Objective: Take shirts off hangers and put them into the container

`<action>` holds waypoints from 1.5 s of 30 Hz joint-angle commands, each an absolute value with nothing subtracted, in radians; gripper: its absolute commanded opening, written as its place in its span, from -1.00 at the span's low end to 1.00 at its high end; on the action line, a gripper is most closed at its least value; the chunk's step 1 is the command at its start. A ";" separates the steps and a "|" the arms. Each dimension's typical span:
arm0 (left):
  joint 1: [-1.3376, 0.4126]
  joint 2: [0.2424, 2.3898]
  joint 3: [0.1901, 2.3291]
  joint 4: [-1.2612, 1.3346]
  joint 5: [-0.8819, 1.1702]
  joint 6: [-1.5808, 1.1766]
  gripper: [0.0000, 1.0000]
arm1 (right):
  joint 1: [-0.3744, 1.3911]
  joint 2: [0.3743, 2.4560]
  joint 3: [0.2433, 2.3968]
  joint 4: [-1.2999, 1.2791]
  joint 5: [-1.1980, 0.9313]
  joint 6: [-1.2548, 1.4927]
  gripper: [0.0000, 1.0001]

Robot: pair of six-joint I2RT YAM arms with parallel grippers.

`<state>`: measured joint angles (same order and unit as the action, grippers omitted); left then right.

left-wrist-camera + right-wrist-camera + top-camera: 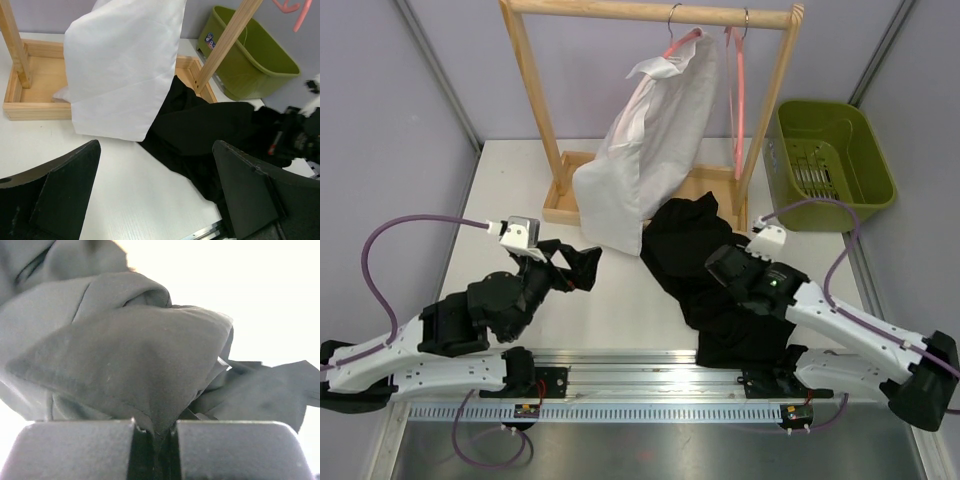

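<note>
**Overhead and wrist views.** I work over a smooth white bench enclosed by pale lavender walls. A ribbed aluminium rail runs along its near edge.

At the back stands a wooden rack with square light-wood posts, a round top bar and a shallow tray base. An olive-green plastic basket, rectangular with a rounded rim and a slotted bottom, sits at the far right, just beside the rack's right post.

The white shirt, smooth and crisp, hangs from a pink hanger on the bar. Its hem reaches the bench in front of the tray. A second pink hanger, thin and with a silver hook, hangs uncovered beside it.

The black shirt, matt and rumpled, lies heaped on the bench from the tray's right corner to the near edge. My right claw is pinched tight on a peaked fold of this black cloth. My left claw hovers with its jaws wide, gripping nothing, above the bench near the white hem.
</note>
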<state>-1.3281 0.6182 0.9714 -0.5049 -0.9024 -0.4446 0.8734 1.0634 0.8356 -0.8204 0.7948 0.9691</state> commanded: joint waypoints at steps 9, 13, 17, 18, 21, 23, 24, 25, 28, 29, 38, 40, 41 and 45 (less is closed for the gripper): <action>-1.333 0.712 1.026 -0.449 -0.888 -0.431 0.98 | 0.882 0.933 1.187 -1.001 1.301 0.955 -1.00; -1.331 0.716 1.049 -0.460 -0.876 -0.428 0.98 | 0.876 0.951 1.267 -0.556 1.428 0.372 -1.00; -1.331 0.712 1.065 -0.459 -0.871 -0.414 0.98 | 0.775 0.956 1.291 0.035 1.362 -0.079 -1.00; -1.331 0.712 1.068 -0.459 -0.870 -0.410 0.98 | 0.752 0.969 1.311 0.069 1.350 -0.122 -1.00; -1.331 0.716 1.080 -0.454 -0.870 -0.388 0.98 | 0.643 1.046 1.429 0.051 1.269 -0.167 -1.00; -1.331 0.718 1.084 -0.448 -0.864 -0.371 0.98 | 0.579 1.094 1.497 0.116 1.203 -0.236 -1.00; -1.331 0.719 1.086 -0.448 -0.862 -0.368 0.98 | 0.518 1.150 1.521 0.148 1.184 -0.271 -1.00; -1.331 0.718 1.089 -0.445 -0.861 -0.365 0.98 | 0.488 1.182 1.548 0.173 1.145 -0.313 -1.00; -1.331 0.718 1.094 -0.452 -0.864 -0.359 0.98 | 0.372 1.317 1.705 0.149 1.030 -0.286 -1.00; -1.331 0.716 1.092 -0.454 -0.861 -0.360 0.98 | 0.341 1.356 1.808 0.115 1.008 -0.276 -1.00; -1.330 0.698 1.078 -0.433 -0.844 -0.321 0.98 | 0.109 1.845 2.481 0.084 0.786 -0.284 -1.00; -1.328 0.696 1.072 -0.411 -0.839 -0.308 0.98 | 0.083 1.960 2.644 0.107 0.706 -0.276 -1.00; -1.330 0.699 1.074 -0.405 -0.835 -0.298 0.98 | 0.071 2.012 2.676 0.174 0.680 -0.278 -1.00; -1.328 0.716 1.077 -0.374 -0.830 -0.272 0.98 | 0.019 2.054 2.686 0.466 0.563 -0.252 -1.00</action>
<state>-1.3281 0.7082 1.0534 -0.4522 -0.8440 -0.3111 0.0475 2.0579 2.6221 0.1654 0.7113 -0.2626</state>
